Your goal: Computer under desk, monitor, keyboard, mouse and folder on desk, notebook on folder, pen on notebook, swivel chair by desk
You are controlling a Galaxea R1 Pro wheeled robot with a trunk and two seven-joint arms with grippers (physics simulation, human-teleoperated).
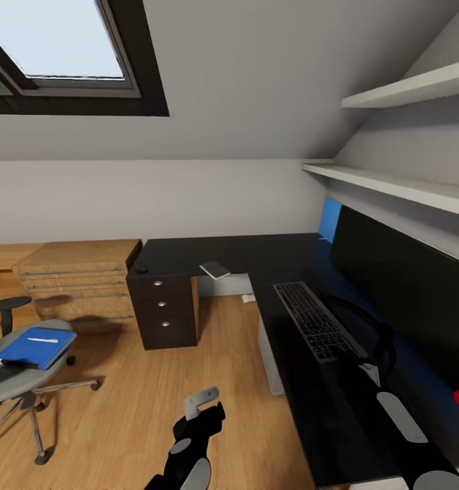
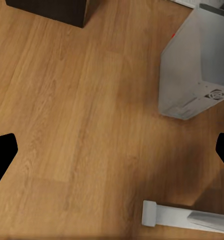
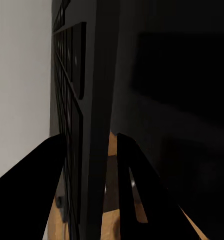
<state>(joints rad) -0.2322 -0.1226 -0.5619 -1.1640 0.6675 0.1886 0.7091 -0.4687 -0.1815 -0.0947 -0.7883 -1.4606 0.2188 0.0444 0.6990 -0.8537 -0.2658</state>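
Note:
The keyboard (image 1: 318,320) is held just above the black desk (image 1: 257,253) in front of the monitor (image 1: 406,292). My right gripper (image 1: 369,367) is at its near end, and in the right wrist view the gripper (image 3: 92,190) is shut on the keyboard's (image 3: 77,100) edge. My left gripper (image 1: 202,408) hangs open over the floor; seen from the wrist (image 2: 112,150), it holds nothing. The swivel chair (image 1: 11,381) at the left carries the blue folder (image 1: 35,347) with the pen (image 1: 43,339) on top. A small dark mouse (image 1: 141,269) and a pale notebook (image 1: 214,269) rest on the desk's far wing. The computer (image 2: 196,65) stands under the desk.
A light wooden drawer unit (image 1: 80,286) stands against the far wall beside the desk's dark drawers (image 1: 163,304). White shelves (image 1: 393,184) hang above the monitor. Open wooden floor (image 1: 154,381) lies between chair and desk.

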